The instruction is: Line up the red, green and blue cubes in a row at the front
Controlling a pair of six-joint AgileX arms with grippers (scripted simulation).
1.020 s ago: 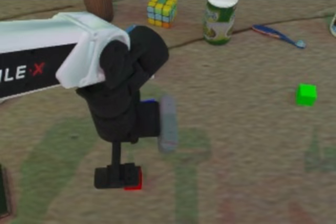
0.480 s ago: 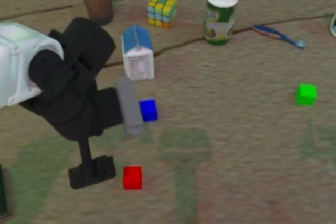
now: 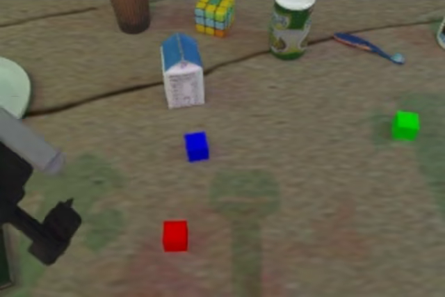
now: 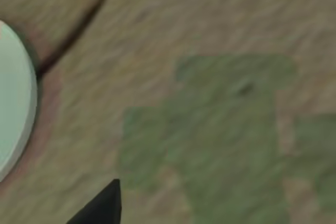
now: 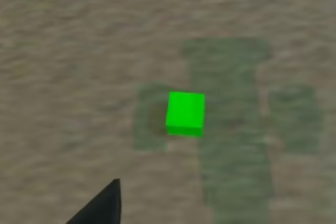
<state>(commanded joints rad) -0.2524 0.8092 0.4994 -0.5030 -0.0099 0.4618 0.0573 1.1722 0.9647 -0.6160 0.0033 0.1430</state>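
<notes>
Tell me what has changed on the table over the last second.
The left arm moved away from the red cube and pulled back to the table's left edge, its tool now well clear of it. That uncovered the milk carton and the blue cube. The red cube, blue cube and green cube lie where they were.

No readable text anywhere: the milk carton [image 3: 183,73] shows only a blurred grey print panel, the green-and-white can [image 3: 291,21] only an illegible label, nothing legible on my arm or the cubes.
</notes>
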